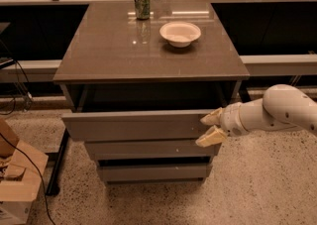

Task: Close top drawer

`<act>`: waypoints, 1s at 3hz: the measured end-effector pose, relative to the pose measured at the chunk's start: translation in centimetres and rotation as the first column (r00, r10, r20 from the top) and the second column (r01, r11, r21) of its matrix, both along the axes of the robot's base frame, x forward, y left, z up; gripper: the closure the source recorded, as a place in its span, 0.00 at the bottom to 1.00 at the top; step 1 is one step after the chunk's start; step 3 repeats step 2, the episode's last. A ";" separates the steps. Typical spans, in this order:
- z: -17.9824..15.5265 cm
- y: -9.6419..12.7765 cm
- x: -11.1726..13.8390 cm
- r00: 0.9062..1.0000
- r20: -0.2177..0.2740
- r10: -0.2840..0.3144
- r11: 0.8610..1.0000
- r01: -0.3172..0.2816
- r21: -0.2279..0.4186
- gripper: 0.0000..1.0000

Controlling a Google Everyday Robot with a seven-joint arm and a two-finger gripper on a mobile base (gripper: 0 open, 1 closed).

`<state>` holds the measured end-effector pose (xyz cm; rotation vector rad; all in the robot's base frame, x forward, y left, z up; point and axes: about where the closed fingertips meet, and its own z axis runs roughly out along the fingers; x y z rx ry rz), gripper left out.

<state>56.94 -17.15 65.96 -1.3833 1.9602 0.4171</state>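
Observation:
The top drawer of the grey-brown cabinet stands partly pulled out. Its plain flat front hangs forward of the cabinet body, with a dark gap above it. My gripper is at the right end of that front, on my white arm reaching in from the right. Its two tan fingers are spread apart, one above the other, with their tips against the drawer front. Nothing is held between them.
Two shorter drawer fronts sit below, also slightly forward. On the cabinet top stand a green can and a white bowl. A cardboard box and a black cable lie on the floor at the left.

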 end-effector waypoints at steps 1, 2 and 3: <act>0.0 0.1 0.0 1.000 -0.001 0.002 1.000 -0.002 0.000 0.00; 0.0 0.1 0.0 1.000 -0.001 0.002 1.000 -0.002 0.000 0.00; 0.0 0.1 0.0 1.000 -0.001 0.002 1.000 -0.002 0.000 0.00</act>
